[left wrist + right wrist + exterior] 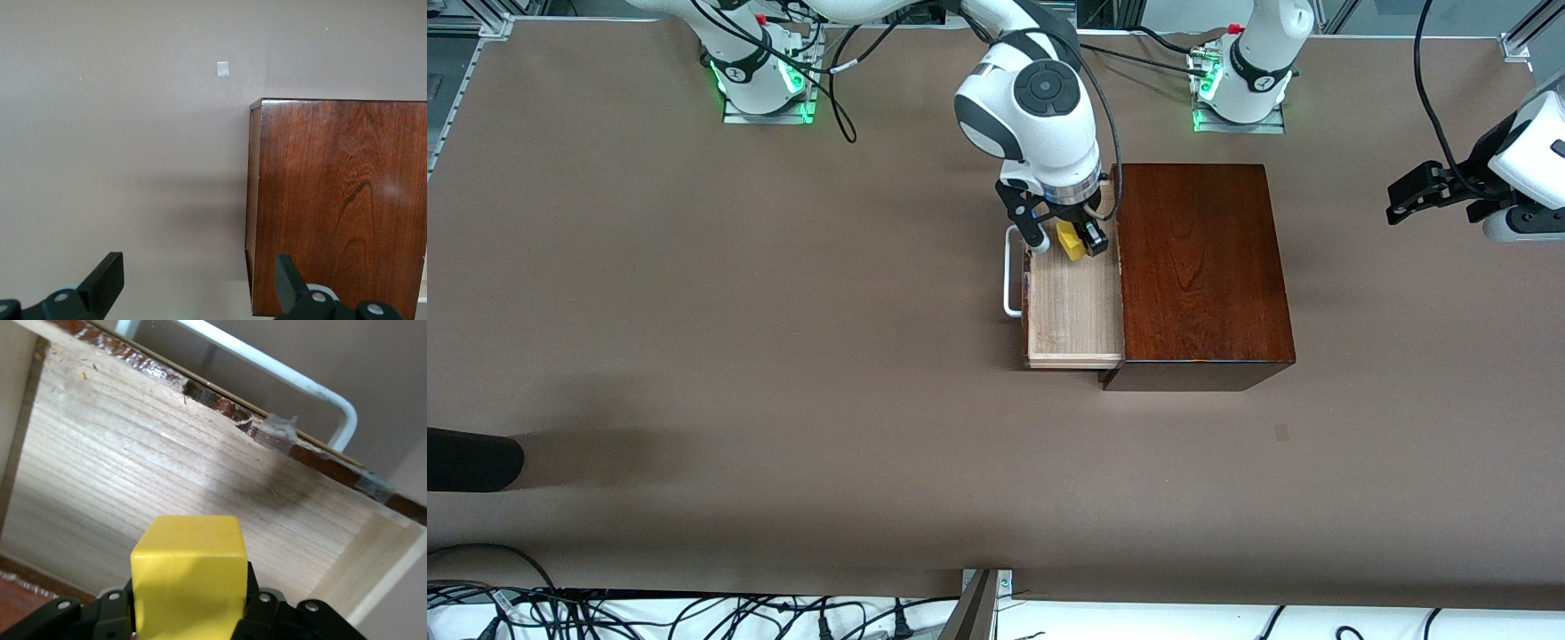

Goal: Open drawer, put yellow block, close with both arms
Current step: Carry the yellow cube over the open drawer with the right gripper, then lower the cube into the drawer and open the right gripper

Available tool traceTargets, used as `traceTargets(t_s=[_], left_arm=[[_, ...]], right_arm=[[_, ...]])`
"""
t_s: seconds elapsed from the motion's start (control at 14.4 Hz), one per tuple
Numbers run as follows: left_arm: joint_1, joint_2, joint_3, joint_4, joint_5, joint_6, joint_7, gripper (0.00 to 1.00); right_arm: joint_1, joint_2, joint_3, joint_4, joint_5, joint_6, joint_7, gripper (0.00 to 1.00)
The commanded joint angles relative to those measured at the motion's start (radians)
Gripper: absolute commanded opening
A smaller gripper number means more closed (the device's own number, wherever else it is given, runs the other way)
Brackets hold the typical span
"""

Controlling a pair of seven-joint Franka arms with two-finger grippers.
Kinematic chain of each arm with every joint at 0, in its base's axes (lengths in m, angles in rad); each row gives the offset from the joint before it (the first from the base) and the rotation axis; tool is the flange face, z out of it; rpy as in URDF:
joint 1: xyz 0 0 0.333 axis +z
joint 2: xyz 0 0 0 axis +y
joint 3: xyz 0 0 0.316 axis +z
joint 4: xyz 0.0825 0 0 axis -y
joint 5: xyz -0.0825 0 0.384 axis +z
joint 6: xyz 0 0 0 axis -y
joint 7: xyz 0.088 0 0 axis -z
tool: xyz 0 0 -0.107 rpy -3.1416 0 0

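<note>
Right wrist view: yellow block [189, 577] pinched in the shut jaws, right over the open drawer [200, 487].

Straight below lies the drawer's bare wood floor; its handle [1010, 271] points toward the right arm's end of the counter [783, 356]. Left jaws hang wide open and empty, waiting over the counter beside the box [1202, 267].

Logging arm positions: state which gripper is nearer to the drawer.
Right. The right gripper hangs over the open drawer, shut on the yellow block. The left gripper waits open, off past the wooden box at the left arm's end.
</note>
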Motion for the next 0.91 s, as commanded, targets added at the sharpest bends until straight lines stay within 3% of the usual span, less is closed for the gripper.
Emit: traceTargets(t_s=[0.0,0.56,0.63,0.7,0.77,0.84], left_arm=[[0.013,0.014,-0.005,0.027,-0.024,-0.006,0.026,1.00],[0.013,0.016,-0.007,0.028,-0.026,-0.006,0.026,1.00],[0.013,0.016,-0.007,0.028,-0.026,-0.006,0.026,1.00],[0.013,0.016,-0.007,0.028,-0.026,-0.006,0.026,1.00],[0.013,0.016,-0.007,0.037,-0.024,-0.006,0.026,1.00],[0.013,0.019,-0.007,0.054,-0.023,-0.006,0.026,1.00]], right_arm=[[0.014,0.054,-0.023,0.043,-0.016,0.004,0.047,0.10],[0.019,0.097,-0.031,0.043,-0.016,0.014,0.103,0.10],[0.023,0.097,-0.031,0.043,-0.016,0.016,0.104,0.22],[0.023,0.097,-0.031,0.043,-0.016,0.017,0.109,0.26],[0.023,0.099,-0.031,0.043,-0.016,0.024,0.112,0.45],[0.022,0.099,-0.031,0.043,-0.015,0.024,0.112,0.82]])
